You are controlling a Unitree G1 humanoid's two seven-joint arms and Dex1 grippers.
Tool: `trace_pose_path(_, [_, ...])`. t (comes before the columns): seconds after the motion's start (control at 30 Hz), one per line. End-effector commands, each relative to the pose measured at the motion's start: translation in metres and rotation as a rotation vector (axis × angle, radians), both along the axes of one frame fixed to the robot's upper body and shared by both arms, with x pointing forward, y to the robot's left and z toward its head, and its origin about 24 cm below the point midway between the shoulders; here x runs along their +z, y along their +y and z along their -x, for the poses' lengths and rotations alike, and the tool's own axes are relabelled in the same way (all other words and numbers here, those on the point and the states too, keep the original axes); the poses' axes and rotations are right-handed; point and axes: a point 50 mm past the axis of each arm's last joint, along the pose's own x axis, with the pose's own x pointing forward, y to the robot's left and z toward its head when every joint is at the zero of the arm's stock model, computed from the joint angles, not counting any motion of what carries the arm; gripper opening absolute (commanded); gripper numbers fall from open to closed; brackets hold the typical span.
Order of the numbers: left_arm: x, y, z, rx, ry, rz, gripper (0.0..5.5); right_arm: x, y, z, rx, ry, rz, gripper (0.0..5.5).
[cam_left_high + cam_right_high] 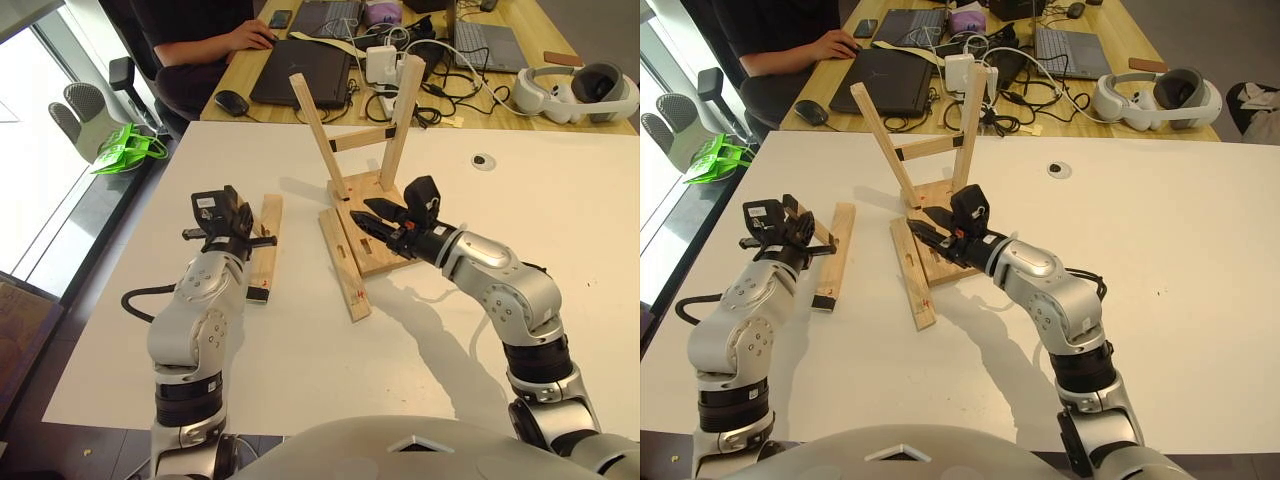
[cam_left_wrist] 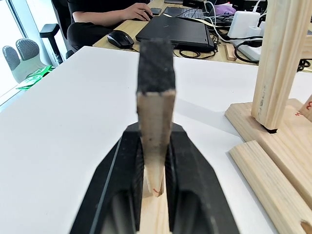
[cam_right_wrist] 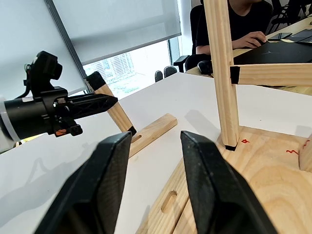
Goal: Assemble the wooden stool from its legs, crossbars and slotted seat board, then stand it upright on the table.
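About half done: two legs (image 1: 318, 130) stand on the seat board (image 1: 372, 258) at centre, the left tool (image 1: 255, 240) clamps a crossbar (image 1: 262, 275), and the right tool (image 1: 368, 213) is open and empty.

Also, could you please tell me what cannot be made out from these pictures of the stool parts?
Left wrist view: the near end of the wooden bar, hidden inside the left pincer and cut by the edge.
Eye views: part of the seat board, covered by the right pincer.
Right wrist view: the top of the upright leg, cut off by the edge.
The board's red marks: too small to read.
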Motion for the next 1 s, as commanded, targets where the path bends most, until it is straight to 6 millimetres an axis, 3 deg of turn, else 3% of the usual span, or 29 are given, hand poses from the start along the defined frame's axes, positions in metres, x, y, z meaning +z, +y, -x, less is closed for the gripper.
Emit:
trace_pose_path(0.03, [0.000, 0.004, 0.000, -0.005, -0.007, -0.025, 0.41, 0.008, -0.001, -0.004, -0.016, -0.029, 0.001, 1.87])
trace_pose_path(0.87, [-0.012, -0.006, 0.001, -0.093, 0.003, -0.028, 0.41, 0.018, 0.000, -0.007, 0.002, -0.063, 0.000, 1.87])
trace_pose_path(1.0, [-0.017, -0.007, 0.003, -0.127, 0.039, -0.056, 0.41, 0.032, 0.000, -0.009, -0.089, -0.095, -0.105, 1.87])
